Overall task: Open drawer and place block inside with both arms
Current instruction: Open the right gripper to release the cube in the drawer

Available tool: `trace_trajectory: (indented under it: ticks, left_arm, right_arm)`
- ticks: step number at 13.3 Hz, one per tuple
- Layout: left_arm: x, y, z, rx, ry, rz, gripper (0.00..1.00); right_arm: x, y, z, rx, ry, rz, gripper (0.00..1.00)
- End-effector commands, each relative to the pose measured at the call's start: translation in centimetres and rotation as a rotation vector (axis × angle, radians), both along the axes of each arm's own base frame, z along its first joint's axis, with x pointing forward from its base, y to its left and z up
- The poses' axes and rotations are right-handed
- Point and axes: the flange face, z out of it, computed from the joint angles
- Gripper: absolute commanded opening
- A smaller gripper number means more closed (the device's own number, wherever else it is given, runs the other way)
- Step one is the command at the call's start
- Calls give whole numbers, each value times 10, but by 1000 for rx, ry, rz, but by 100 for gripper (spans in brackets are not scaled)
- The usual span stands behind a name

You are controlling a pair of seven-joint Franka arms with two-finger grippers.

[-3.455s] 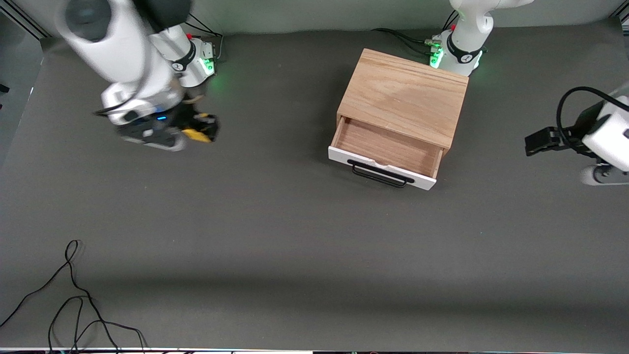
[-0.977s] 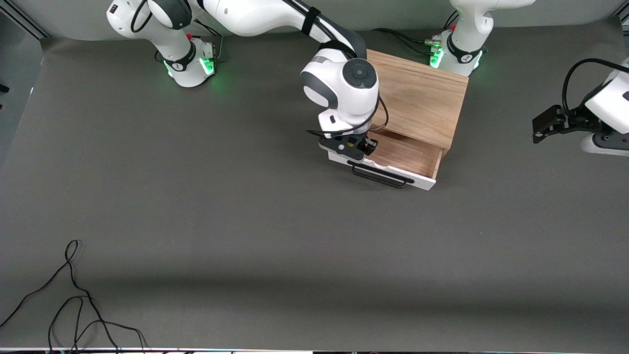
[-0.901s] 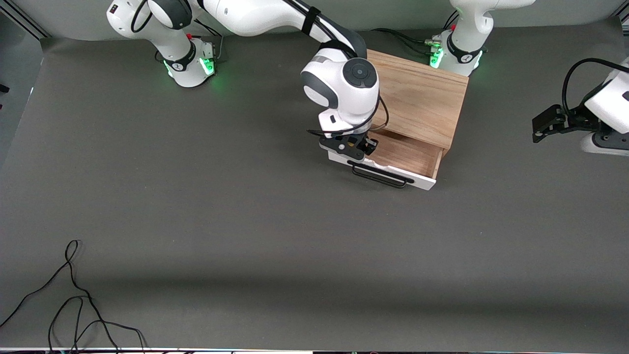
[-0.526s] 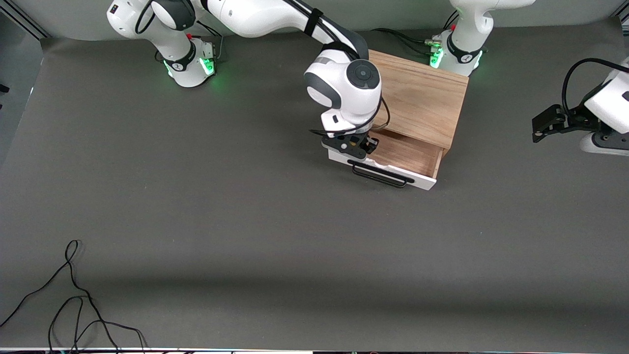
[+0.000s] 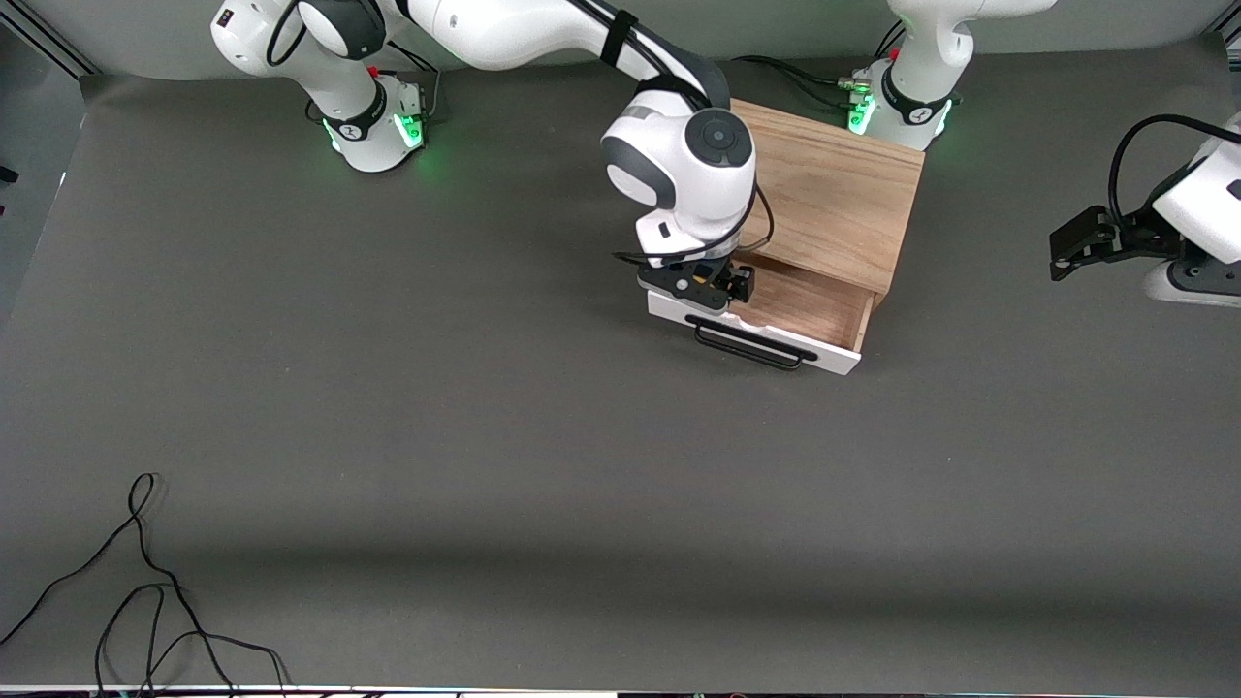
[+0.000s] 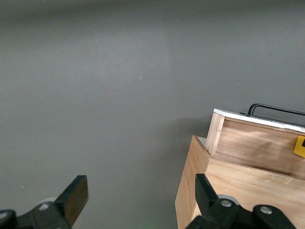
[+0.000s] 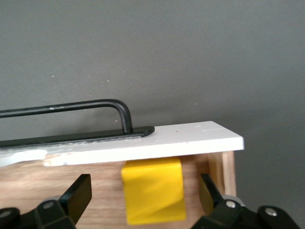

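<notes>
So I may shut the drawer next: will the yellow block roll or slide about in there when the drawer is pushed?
The block looks flat-faced and square-edged, so it will probably not roll. It lies in the drawer close against the white front panel, between the right gripper's open fingers, so a push inward would likely carry it along. On the smooth wood it might slide slightly.

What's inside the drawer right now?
The block lies in the drawer against its white front panel, between the open right gripper's fingers. In the front view that arm covers this corner; the visible rest is bare wood.

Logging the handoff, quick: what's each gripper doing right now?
Left gripper: open, empty, waiting off the left arm's end of the table.
Right gripper: open over the drawer, block between its fingers.
</notes>
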Motion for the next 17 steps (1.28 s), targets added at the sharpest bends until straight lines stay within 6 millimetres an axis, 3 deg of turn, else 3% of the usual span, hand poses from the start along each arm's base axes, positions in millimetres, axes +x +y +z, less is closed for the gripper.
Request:
trace_trajectory:
  ticks: [1, 5, 7, 8, 10, 12, 16, 17]
  left_arm:
    - [-5, 0, 7, 4, 4, -4, 100]
    - [-5, -2, 6, -2, 5, -3, 100]
    - [-5, -3, 7, -2, 5, -3, 100]
    - [-5, -2, 6, -2, 6, -1, 100]
    - [-5, -2, 6, -4, 6, -1, 100]
    - [-6, -2, 7, -3, 11, -1, 100]
    - [-6, -2, 7, -3, 9, -1, 100]
    - [-6, -3, 7, -3, 9, -2, 100]
  right_arm:
    - [2, -19, 63, 0, 20, -13, 100]
    - [27, -80, 155, 29, 52, -89, 100]
    - [47, -124, 204, 74, 29, -105, 100]
    - [54, -149, 218, 69, 34, -70, 100]
    - [68, -212, 247, 69, 35, -11, 100]
    - [77, -287, 272, 77, 27, 72, 100]
    - [96, -449, 287, 75, 19, 259, 100]
    - [98, -481, 288, 71, 14, 306, 100]
